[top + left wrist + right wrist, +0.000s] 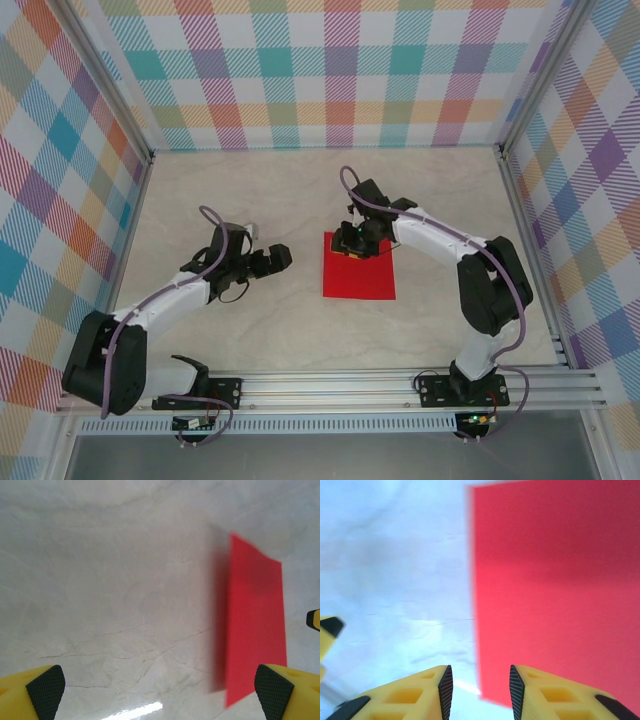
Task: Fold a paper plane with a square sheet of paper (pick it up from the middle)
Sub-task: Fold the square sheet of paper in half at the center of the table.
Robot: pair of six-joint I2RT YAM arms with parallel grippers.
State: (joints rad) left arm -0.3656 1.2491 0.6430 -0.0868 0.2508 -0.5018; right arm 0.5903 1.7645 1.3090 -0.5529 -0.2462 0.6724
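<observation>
One square sheet of paper (362,272), bright red, lies on the pale marbled table (250,200) a little right of centre and about midway between near and far. In the top view its four corners are square and its face is plain, with no crease, flap or pointed nose. Judged from that, none of the folding is done and nothing resembling a plane exists yet.

In the left wrist view a grey band runs along one side of the sheet. It may be shadow or blur, and I cannot tell whether that edge has lifted off the table.

The right gripper (481,682) is down over the sheet's far left part. Its jaws are drawn in to a narrow gap, and one edge of the paper runs into that gap. Bare table shows between the fingers, so they do not appear to have clamped the sheet. This looks like the start of the pick-up, taken near an edge rather than at the middle.

The left gripper (160,692) sits just left of the sheet with its jaws spread wide and nothing between them.

What remains, by this reading, is the whole job: securing the sheet, the centre crease, the nose folds and the wings.
</observation>
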